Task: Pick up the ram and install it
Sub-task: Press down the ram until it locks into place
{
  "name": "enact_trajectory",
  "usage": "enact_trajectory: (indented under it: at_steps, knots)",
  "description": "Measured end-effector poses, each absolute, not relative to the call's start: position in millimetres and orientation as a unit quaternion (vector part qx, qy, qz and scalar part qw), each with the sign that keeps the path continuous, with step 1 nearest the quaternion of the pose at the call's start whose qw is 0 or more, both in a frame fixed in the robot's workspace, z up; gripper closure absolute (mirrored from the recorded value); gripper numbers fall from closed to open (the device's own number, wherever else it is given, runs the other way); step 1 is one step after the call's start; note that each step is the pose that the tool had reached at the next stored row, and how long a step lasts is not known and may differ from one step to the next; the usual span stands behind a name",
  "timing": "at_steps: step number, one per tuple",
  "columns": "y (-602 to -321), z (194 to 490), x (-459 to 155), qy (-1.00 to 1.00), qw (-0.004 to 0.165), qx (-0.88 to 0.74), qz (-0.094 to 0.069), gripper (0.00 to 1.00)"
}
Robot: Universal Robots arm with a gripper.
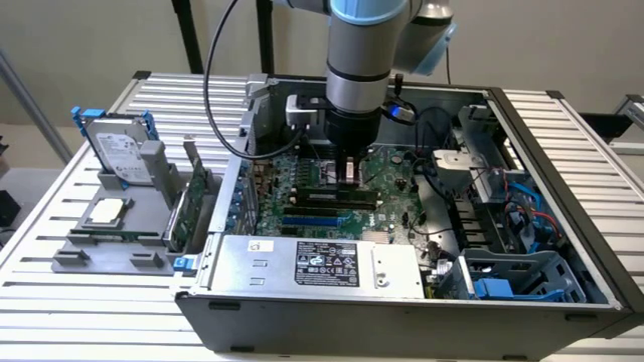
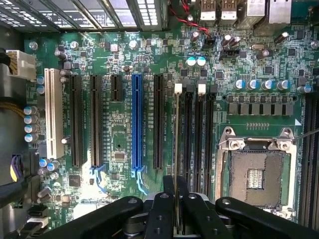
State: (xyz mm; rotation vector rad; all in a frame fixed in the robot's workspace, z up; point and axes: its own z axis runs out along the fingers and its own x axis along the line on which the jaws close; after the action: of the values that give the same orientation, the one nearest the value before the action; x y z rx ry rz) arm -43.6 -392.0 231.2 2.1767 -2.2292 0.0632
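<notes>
Pinching the thin ram (image 2: 176, 134) by its sides, the tool (image 2: 176, 191) points down into the big open computer case (image 1: 403, 324) and has its fingers pressed together on it. The ram is edge-on in the wrist view, over the green main board (image 2: 119, 117), lined up with 1 of 2 white clips (image 2: 178, 88). I cannot tell if it is down in its slot. On 1 side of it are a blue slot (image 2: 137, 119) and some black slots (image 2: 158, 119), and on the other side is the square chip seat (image 2: 255, 174). The case sits on the slatted tabletop (image 1: 71, 317). By the case's near edge is a silver box (image 1: 241, 264) with 1 black label, and by its near right corner is a blue part (image 1: 493, 289). Toward the tabletop's left edge, just beside the case, a gray tray (image 1: 105, 260) holds 1 upright hard drive (image 1: 123, 157), 1 small square chip (image 1: 105, 211) and 1 upright green card (image 1: 187, 215).
</notes>
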Motion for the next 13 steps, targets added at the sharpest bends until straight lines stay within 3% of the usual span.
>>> enact_trajectory:
  at_steps: [13]
  knots:
    - [-389.3,230.2,-45.0,-0.719,0.015,0.695,0.025,1.00]
